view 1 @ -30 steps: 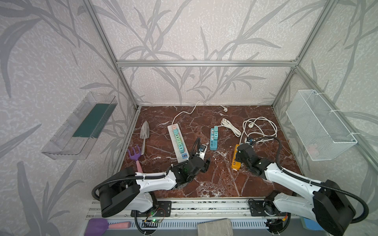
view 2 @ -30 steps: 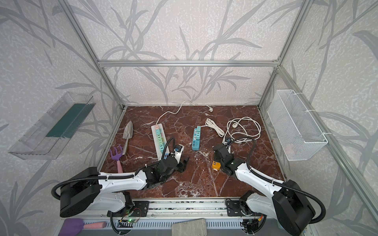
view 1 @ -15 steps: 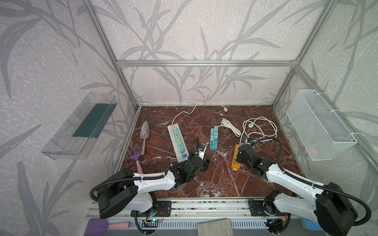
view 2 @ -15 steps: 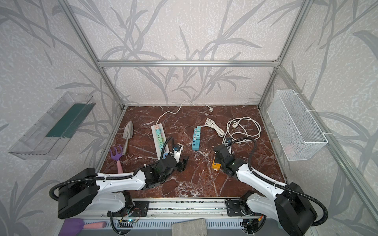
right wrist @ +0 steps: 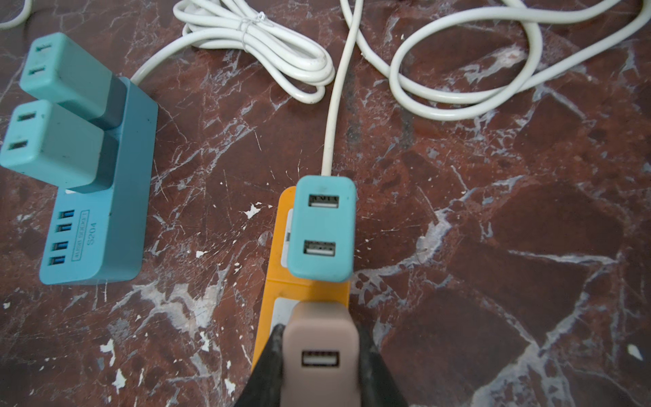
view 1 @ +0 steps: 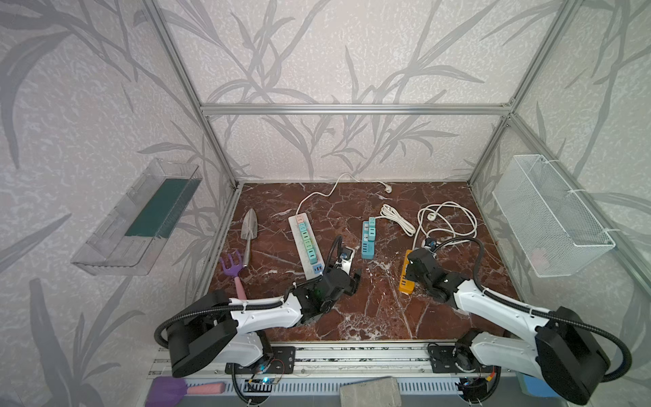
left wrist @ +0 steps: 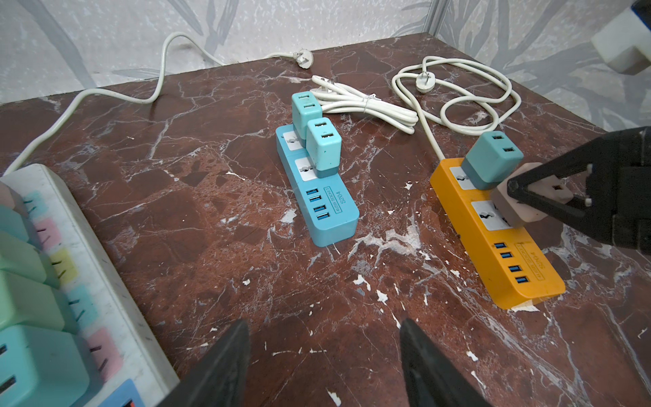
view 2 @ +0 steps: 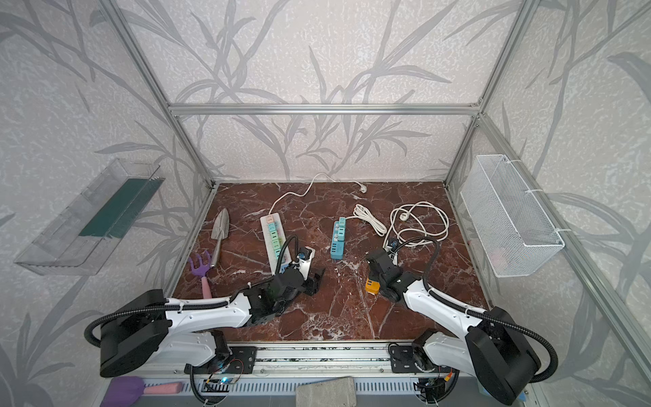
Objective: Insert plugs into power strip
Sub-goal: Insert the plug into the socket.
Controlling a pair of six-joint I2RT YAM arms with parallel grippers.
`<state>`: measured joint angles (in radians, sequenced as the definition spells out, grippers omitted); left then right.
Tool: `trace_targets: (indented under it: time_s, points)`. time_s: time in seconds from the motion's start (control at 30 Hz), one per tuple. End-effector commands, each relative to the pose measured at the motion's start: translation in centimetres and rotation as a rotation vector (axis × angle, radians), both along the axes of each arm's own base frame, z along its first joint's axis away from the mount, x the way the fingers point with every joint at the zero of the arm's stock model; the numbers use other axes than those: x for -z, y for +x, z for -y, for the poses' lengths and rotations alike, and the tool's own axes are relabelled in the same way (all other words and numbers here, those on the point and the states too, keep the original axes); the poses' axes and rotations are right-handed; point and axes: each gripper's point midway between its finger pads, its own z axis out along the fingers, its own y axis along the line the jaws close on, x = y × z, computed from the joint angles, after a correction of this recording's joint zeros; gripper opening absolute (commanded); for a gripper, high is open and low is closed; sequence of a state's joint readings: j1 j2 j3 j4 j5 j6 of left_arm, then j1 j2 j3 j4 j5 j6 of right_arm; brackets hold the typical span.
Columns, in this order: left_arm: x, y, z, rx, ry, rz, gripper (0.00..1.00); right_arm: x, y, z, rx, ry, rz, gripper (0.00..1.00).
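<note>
Pink plug: I am gripping the pale pink cube-shaped plastic plug point(left wrist: 519, 217). My right claw point(right wrist: 320, 331) is clamped on its two sides, and its USB port is facing my wrist camera.
Where it sits: it is leaning, tilted, over the second socket point(left wrist: 488, 215) of the orange plastic power strip point(left wrist: 500, 253). Its prongs are hidden, so I cannot tell whether they are going in yet.
Neighbour: a teal cube plug point(right wrist: 322, 229) is sitting upright in the orange strip's first socket, just beside my pink one.
Blue strip: the short blue plastic power strip point(left wrist: 327, 211) is carrying two pale teal cube plugs point(left wrist: 322, 144). Both of its sockets look taken.
White strip: the long white power strip point(view 1: 306, 243) is wearing a row of teal, green and pink cubes along its length. I cannot tell whether any socket there is free.
Left claw: my left claw point(left wrist: 322, 322) is hanging with its fingers apart and nothing between them. It is over the bare red marble tabletop point(left wrist: 211, 229), just beside the white strip's near end.
Progress: I am judging this nearly finished. I am seeing no loose plugs lying on the marble, and this pink one looks like the last.
Left to do: straightening the pink cube, pressing it home, then letting go.
Watch for: the tilt. Pushing down like this could jam the prongs or skid the orange strip.
</note>
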<state>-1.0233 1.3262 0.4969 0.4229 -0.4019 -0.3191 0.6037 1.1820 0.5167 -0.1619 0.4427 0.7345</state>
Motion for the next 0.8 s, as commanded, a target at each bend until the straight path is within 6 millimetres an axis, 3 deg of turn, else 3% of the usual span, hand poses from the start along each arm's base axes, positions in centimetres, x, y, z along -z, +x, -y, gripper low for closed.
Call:
trace_targets:
  time_s: [0.0, 0.57, 0.77]
  points:
    - [-0.6, 0.5, 0.0, -0.027, -0.033, 0.004, 0.68, 2.7, -1.9, 0.9, 0.001, -0.040, -0.104, 0.00]
    - [-0.3, 0.6, -0.4, -0.036, -0.017, -0.003, 0.68, 6.4, -3.3, 0.9, 0.023, -0.127, -0.283, 0.00]
    - [-0.5, 0.5, -0.7, -0.043, -0.016, -0.003, 0.68, 5.3, -2.9, 0.3, 0.019, -0.115, -0.263, 0.20]
